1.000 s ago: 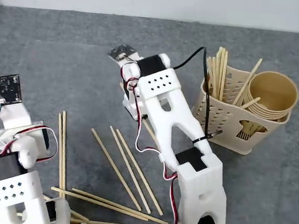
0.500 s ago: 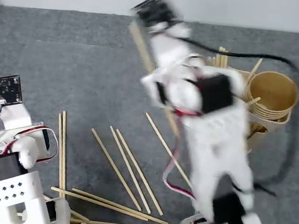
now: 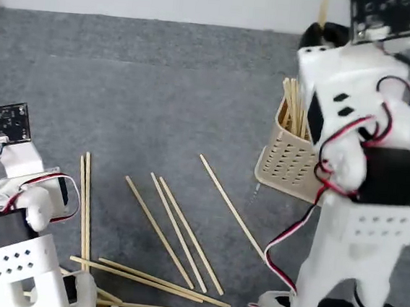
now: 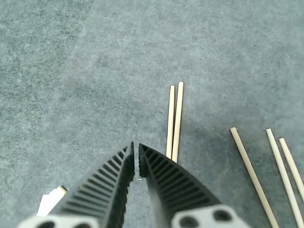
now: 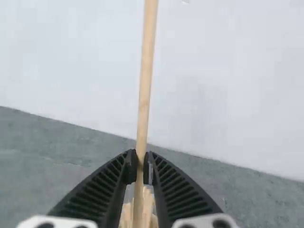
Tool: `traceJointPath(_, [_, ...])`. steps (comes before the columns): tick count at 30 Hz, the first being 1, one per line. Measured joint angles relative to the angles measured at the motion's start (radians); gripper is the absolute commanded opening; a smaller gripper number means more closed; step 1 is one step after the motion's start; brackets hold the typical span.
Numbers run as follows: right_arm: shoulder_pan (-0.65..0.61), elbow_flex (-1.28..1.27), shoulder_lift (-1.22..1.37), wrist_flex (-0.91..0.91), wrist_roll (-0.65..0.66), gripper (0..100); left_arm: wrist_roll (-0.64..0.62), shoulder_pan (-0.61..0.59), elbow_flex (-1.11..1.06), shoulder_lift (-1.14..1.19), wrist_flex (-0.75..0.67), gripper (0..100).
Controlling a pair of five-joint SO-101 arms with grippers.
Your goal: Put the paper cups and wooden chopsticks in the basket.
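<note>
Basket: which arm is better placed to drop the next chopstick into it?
Right: the right gripper clamps a chopstick over the basket; the left gripper is shut, empty, far away.

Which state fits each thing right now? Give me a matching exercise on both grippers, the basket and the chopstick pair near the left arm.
1 left gripper
2 right gripper
3 basket
4 chopstick pair

a lying flat on the grey mat
b shut on an upright chopstick
c shut, holding nothing
d holds a bundle of chopsticks

Pairs: 1-c, 2-b, 3-d, 4-a
</note>
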State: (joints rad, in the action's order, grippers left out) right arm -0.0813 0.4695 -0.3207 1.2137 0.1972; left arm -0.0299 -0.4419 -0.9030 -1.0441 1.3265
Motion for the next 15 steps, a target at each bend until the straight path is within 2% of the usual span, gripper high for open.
traceJointPath(6, [0.057,-0.359,-0.087,-0.282,0.0,0.9,0.0,0.0,0.0,0.0,0.0,2])
traceJointPath(11, [0.055,-0.671,-0.207,-0.491,0.0,1.3,0.0,0.0,0.0,0.0,0.0,2])
traceJointPath(13, [0.054,-0.786,-0.253,-0.563,0.0,4.0,0.0,0.0,0.0,0.0,0.0,2])
traceJointPath(15, [0.057,-0.868,-0.29,-0.605,0.0,11.0,0.0,0.0,0.0,0.0,0.0,2])
